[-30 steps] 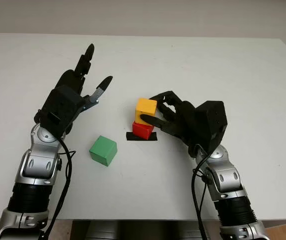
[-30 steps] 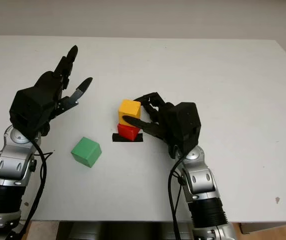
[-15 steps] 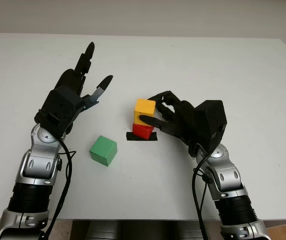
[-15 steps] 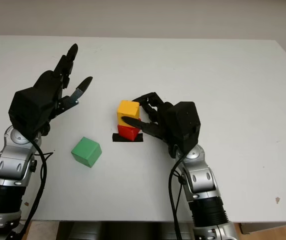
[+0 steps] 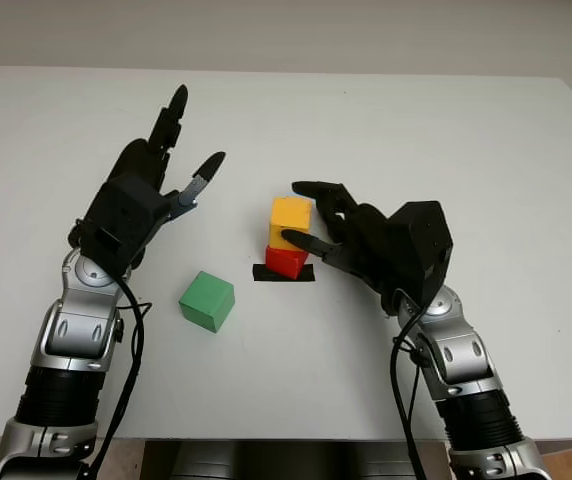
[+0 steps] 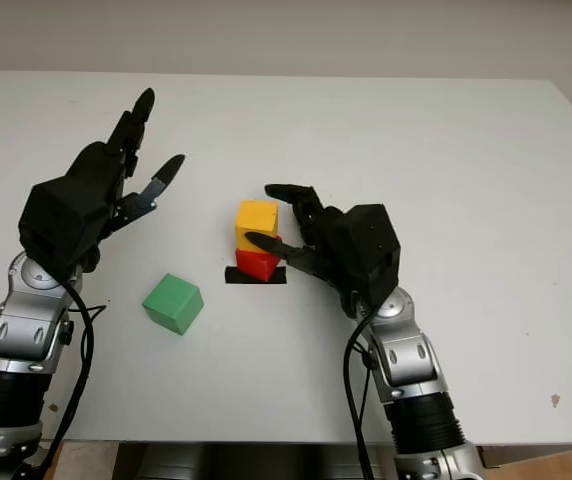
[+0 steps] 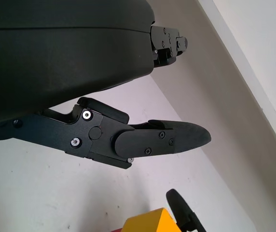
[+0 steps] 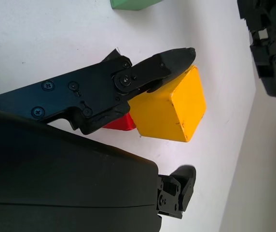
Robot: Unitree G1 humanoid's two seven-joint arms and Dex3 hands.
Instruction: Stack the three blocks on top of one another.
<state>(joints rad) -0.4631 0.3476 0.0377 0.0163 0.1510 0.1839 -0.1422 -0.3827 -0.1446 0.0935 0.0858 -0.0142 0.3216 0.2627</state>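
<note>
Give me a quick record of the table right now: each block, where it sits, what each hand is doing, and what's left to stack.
yellow block: on top of the red block
red block: on the black marker, mid-table
green block: alone on the white table, to the stack's left
right hand: open, beside the yellow block, thumb near its front face
left hand: open, raised left of the stack
left to stack: green block

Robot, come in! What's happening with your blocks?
Right robot hand open beside yellow block, which sits on red block. Left robot hand open. Green block unstacked.
</note>
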